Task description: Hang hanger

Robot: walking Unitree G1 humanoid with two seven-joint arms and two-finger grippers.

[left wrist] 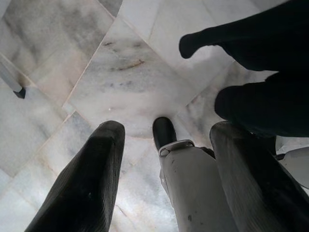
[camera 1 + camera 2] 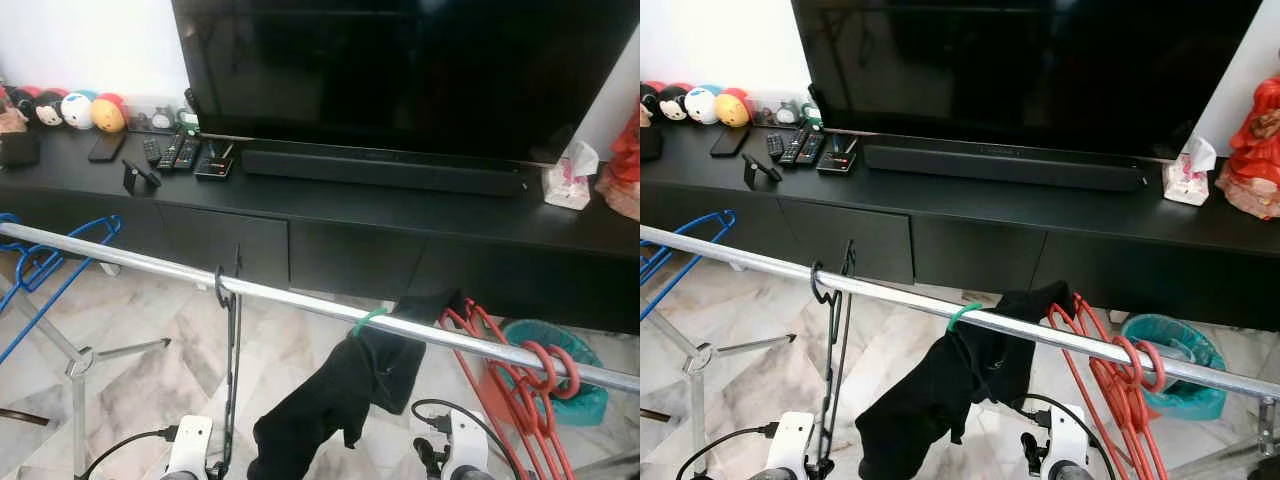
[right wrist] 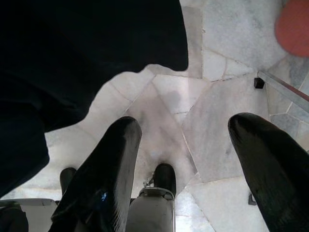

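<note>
left claw [image 1: 161,164]: lowered, fingers spread, empty | right claw [image 3: 183,159]: lowered, fingers spread, empty

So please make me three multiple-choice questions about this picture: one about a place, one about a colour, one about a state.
1. Where does the black hanger hang?
A. on the rail
B. on the TV
C. on the floor

2. What colour are the hangers next to the bin?
A. blue
B. red
C. green

3. How are the right gripper's fingers?
A. shut on cloth
B. shut on a hanger
C. open

Answers:
1 A, its hook sits over the rail.
2 B, they are red.
3 C, bare floor shows between them.
</note>
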